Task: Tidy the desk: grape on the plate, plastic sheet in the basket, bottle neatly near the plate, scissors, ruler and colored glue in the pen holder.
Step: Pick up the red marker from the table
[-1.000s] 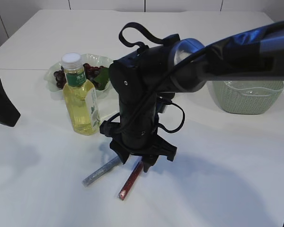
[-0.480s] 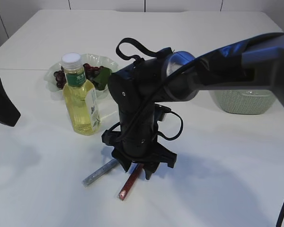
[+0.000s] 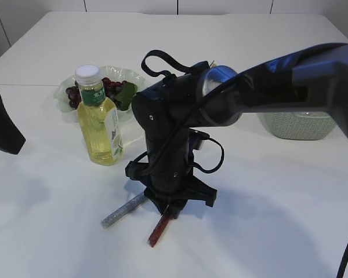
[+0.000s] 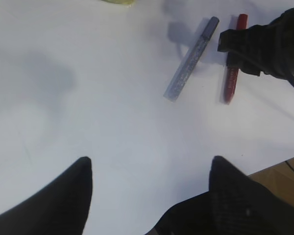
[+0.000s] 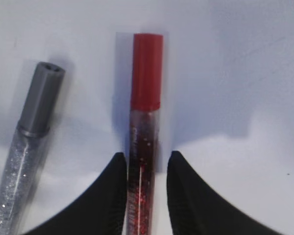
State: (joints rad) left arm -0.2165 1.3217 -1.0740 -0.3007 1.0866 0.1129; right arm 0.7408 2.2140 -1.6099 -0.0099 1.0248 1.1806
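Two glue sticks beside bottle [image 3: 98, 124] | right hand [image 5: 146, 169] pinching red glue [image 5: 146, 98], left hand [image 4: 149, 188] spread | we fear slip, or nudging silver glue [image 5: 29, 142]

Bottle [image 3: 100, 124]: green neck band carries two pale characters, too small to read; side label shows fine print, illegible; red glue tube [image 5: 142, 147]: faint lettering along the barrel, unreadable; no other text, brand or number legible.
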